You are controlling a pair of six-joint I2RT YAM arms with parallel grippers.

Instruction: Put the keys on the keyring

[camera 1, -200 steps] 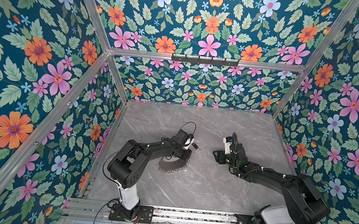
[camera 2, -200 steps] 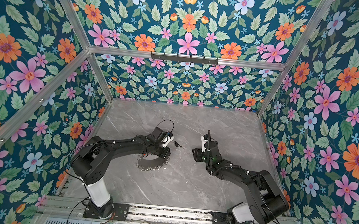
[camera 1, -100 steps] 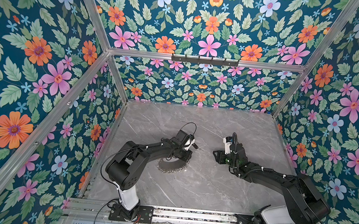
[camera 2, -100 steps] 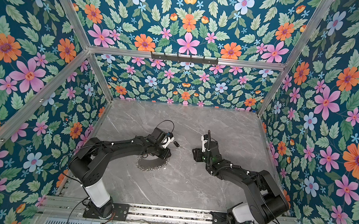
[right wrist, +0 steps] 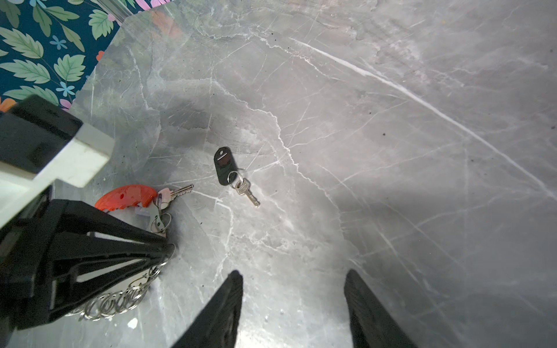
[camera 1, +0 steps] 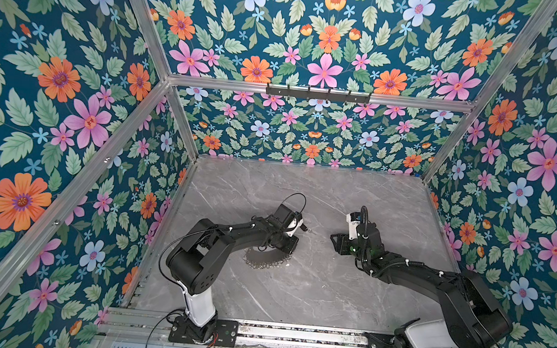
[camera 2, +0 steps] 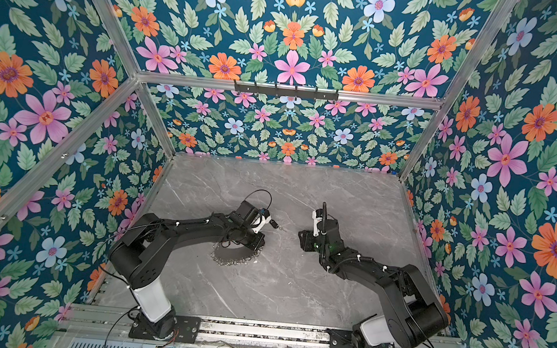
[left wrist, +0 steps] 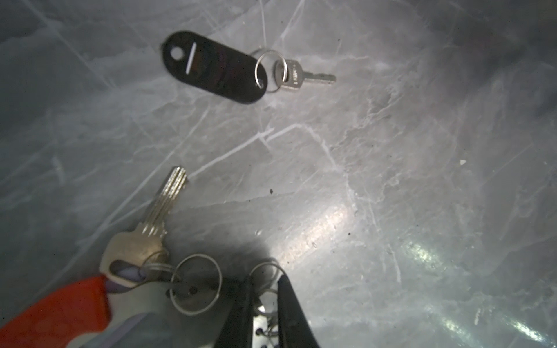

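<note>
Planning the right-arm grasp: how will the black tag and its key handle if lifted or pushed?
Probably light: the black tag is thin, flat plastic. Likely floppy as a pair: its key joins only through a loose ring, so it should dangle when lifted. Pushed, it would likely slide on the smooth table, not roll, perhaps pivoting at the ring.

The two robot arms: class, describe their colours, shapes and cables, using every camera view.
Both the left arm and right arm are black with rounded joints and a white lowest segment. Thin black cables loop along them. The left gripper and right gripper have black, tapering fingers on white-trimmed bodies.
</note>
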